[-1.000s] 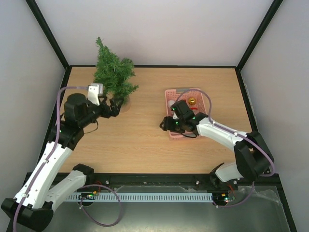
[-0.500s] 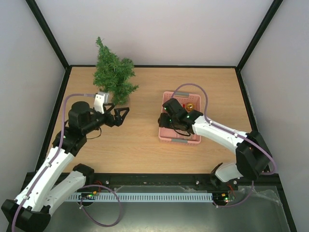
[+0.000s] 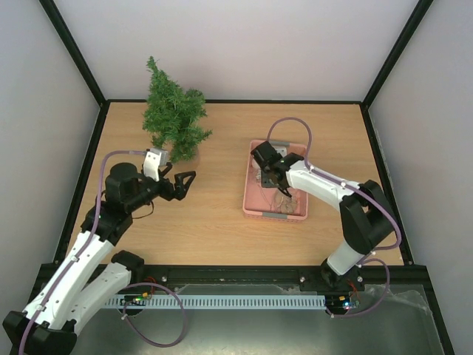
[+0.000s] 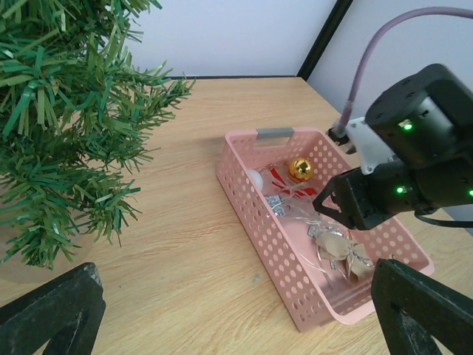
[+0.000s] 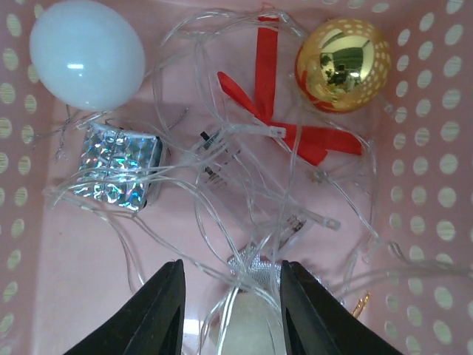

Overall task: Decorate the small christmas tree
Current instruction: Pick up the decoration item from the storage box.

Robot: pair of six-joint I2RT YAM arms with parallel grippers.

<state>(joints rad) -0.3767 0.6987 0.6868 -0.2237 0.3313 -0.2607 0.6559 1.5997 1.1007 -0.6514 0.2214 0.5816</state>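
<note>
Right pincer (image 5: 230, 266) over pink basket (image 3: 275, 215), fingers partly apart above a pale bauble (image 5: 247, 325); it grips nothing. Left pincer (image 3: 186, 185) gapes wide just below small christmas tree (image 3: 174, 118), upper left of overhead frame

Wooden table (image 3: 222, 222) enclosed by plain white walls (image 3: 236, 44).

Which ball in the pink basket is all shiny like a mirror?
The gold ball, next to the red ribbon. It mirrors the holes of the pink basket, while the white ball by the silver box is plain and milky.
</note>
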